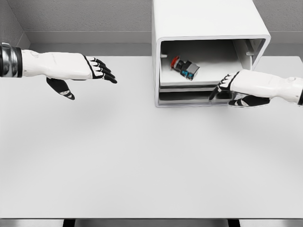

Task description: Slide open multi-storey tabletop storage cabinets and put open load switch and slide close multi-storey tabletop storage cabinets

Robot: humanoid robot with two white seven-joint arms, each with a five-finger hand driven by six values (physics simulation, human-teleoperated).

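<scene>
The switch (185, 67), a small dark block with a red knob at one end and a teal patch at the other, lies tilted on the upper tray of the cabinet (208, 19), toward the tray's left side. The tray (208, 78) sits inside the white, round-cornered shell, with a second, lower level showing as a dark slot just beneath it. The cabinet stands at the table's 12 o'clock edge, a little toward 1 o'clock.

The right hand (236, 89) comes in from 3 o'clock and sits at the cabinet's front, at the 4 o'clock corner of the opening. Its dark fingers (218, 88) are loosely extended, pointing left across the tray's front lip; they seem to touch the lip, though the view is too flat to be sure. They grasp nothing. The thumb lies below, in front of the lower slot.

The left hand (90, 71) hovers over the table (142, 156) at about 10 o'clock, well apart from the cabinet, fingers held straight and close together pointing right, thumb hanging down, holding nothing
</scene>
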